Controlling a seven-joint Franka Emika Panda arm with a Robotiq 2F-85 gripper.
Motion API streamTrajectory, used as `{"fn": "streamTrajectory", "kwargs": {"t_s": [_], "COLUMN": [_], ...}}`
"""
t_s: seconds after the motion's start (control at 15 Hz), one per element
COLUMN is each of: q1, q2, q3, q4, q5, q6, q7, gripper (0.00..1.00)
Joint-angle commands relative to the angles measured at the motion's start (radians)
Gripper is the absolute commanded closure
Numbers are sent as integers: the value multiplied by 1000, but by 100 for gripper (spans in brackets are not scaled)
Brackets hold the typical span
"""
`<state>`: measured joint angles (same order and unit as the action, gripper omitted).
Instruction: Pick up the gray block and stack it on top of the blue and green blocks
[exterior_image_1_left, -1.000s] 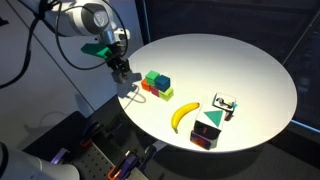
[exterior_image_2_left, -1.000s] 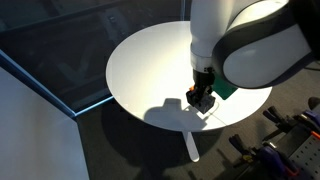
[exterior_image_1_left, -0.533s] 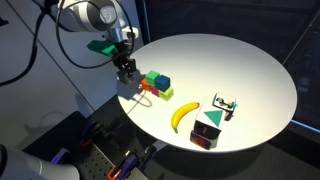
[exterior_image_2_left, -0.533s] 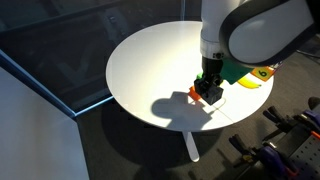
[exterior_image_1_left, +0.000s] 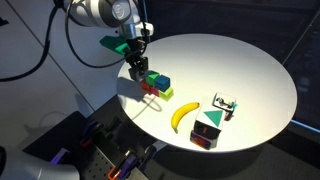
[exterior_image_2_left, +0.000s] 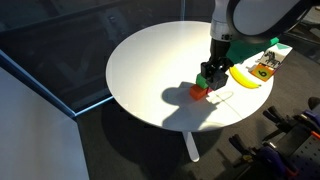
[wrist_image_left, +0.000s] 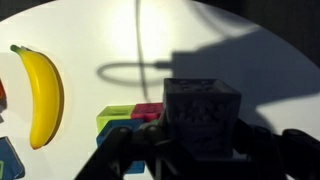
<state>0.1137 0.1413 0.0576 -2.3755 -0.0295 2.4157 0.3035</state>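
Observation:
My gripper (exterior_image_1_left: 137, 66) is shut on the gray block (wrist_image_left: 203, 115), a dark dull cube that fills the middle of the wrist view. It holds the block just above the edge of the cluster of coloured cubes. In an exterior view the green block (exterior_image_1_left: 154, 77) and the blue block (exterior_image_1_left: 164, 84) sit side by side just beyond the gripper. The wrist view shows the blue block (wrist_image_left: 113, 119) and a sliver of the green block (wrist_image_left: 135, 166) beside the held cube. In an exterior view the gripper (exterior_image_2_left: 212, 72) hangs over the green block (exterior_image_2_left: 205, 82); the blue block is hidden there.
Red and yellow blocks (exterior_image_1_left: 148, 89) lie against the green and blue ones. A banana (exterior_image_1_left: 183, 115), a dark box with a green triangle (exterior_image_1_left: 208, 130) and a small block with a black-and-white picture (exterior_image_1_left: 224, 105) lie nearer the front of the round white table (exterior_image_1_left: 240, 60).
The gripper has carried the gray block from near the table's edge inward to the cluster of coloured cubes.

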Motion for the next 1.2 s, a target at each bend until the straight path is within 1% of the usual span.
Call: {"fn": "streamTrajectory", "kwargs": {"t_s": [0.0, 0.67, 1.13], "q1": [-21, -35, -58], "q2": [-3, 58, 102], "q3": [-10, -47, -55], "q4": [33, 96, 118], "q5": [7, -70, -45], "q6": [9, 46, 85], "q7": [-41, -117, -167], "gripper": [74, 74, 74]}}
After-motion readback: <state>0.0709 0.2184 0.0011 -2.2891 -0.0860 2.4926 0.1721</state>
